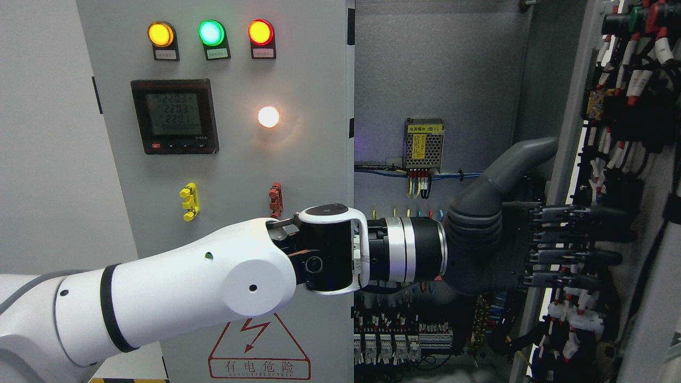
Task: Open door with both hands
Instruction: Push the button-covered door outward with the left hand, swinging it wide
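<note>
Head view: the left hand [524, 242], on the one arm visible, reaches across the closed left door [223, 175] to the open right door [572, 133], four fingers [580, 259] extended flat against its inner edge, thumb raised, grasping nothing. The closed door carries three indicator lamps [210, 33], one digital meter [174, 116], one lit white lamp [268, 117], two handles [189, 201] and one warning triangle [259, 348].

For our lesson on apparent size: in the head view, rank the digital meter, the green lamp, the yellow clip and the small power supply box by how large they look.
1. Digital meter, clearly largest.
2. Power supply box, though it sits deeper in the cabinet, so it may really be bigger than it looks.
3. Green lamp and yellow clip: too alike to rank.
</note>
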Controlling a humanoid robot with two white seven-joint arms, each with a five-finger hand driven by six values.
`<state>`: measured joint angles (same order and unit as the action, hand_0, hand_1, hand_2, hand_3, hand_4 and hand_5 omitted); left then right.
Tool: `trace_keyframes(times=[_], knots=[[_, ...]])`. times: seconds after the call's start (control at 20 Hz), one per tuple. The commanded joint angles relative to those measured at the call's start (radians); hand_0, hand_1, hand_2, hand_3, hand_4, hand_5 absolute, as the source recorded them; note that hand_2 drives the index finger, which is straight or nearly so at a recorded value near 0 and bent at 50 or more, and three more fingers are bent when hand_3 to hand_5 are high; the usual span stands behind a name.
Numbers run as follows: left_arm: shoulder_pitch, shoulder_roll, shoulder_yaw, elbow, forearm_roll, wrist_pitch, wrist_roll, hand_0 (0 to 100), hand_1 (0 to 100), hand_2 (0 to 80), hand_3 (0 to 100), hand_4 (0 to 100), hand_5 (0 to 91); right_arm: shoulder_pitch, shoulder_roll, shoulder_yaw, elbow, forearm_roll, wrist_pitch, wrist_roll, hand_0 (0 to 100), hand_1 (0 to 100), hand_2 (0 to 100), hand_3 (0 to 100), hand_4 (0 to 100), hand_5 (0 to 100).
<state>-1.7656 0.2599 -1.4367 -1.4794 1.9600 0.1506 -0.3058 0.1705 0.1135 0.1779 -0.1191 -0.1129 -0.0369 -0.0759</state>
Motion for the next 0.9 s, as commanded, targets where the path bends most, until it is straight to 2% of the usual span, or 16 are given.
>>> trace_keyframes(times=[0.0,0.25,0.4,0.6,0.85], knots=[[0.0,-0.067,0.027,-0.005,-0.001,0.004,0.031,0,0,0.0,0,3,0.0,0.0,0.0,0.0,0.001,0.001,0.0,-0.001,11,0,0,0,0,0],[-0.014,-0.102,0.027,-0.004,-0.006,-0.003,0.036,0,0,0.0,0,3,0.0,0.0,0.0,0.0,0.0,0.001,0.0,-0.001,11,0,0,0,0,0],[-0.011,-0.125,0.025,-0.002,-0.027,-0.009,0.066,0,0,0.0,0,3,0.0,0.0,0.0,0.0,-0.001,0.001,0.0,-0.001,11,0,0,0,0,0],[-0.009,-0.152,0.024,0.001,-0.039,-0.019,0.07,0,0,0.0,0,3,0.0,0.0,0.0,0.0,-0.001,0.001,0.0,-0.001,11,0,0,0,0,0],[-0.009,-0.203,0.022,0.002,-0.041,-0.022,0.132,0,0,0.0,0,3,0.0,0.0,0.0,0.0,0.0,-0.001,0.0,-0.001,11,0,0,0,0,0]])
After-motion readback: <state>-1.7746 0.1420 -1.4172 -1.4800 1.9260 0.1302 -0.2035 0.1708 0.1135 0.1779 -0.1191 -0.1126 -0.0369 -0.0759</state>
